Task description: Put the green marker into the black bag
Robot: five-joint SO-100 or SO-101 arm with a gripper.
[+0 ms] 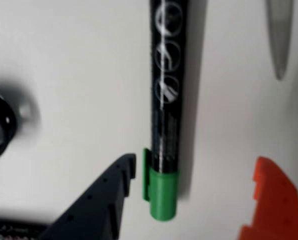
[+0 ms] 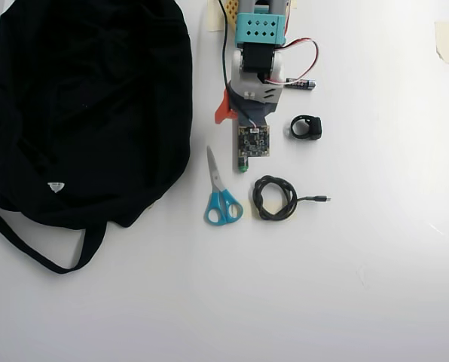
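Observation:
The green marker [image 1: 165, 125] lies on the white table, its black barrel with white print running up the wrist view and its green cap [image 1: 163, 196] at the bottom. My gripper [image 1: 195, 162] is open low over the cap end, with the dark blue finger [image 1: 106, 200] left of the marker and the orange finger [image 1: 274, 200] well to its right, neither touching it. From overhead only the marker's green tip [image 2: 242, 164] pokes out under the arm, and the orange finger [image 2: 224, 110] shows beside it. The black bag [image 2: 81, 113] fills the left side.
Blue-handled scissors [image 2: 222, 197] lie just left of the marker, their blade tip [image 1: 279, 35] showing in the wrist view. A black clip-like ring [image 2: 307, 127] sits right of the arm, a coiled black cable [image 2: 276, 197] below it, a small battery [image 2: 300, 83] by the arm. The bag's straps [image 2: 29, 241] trail at lower left.

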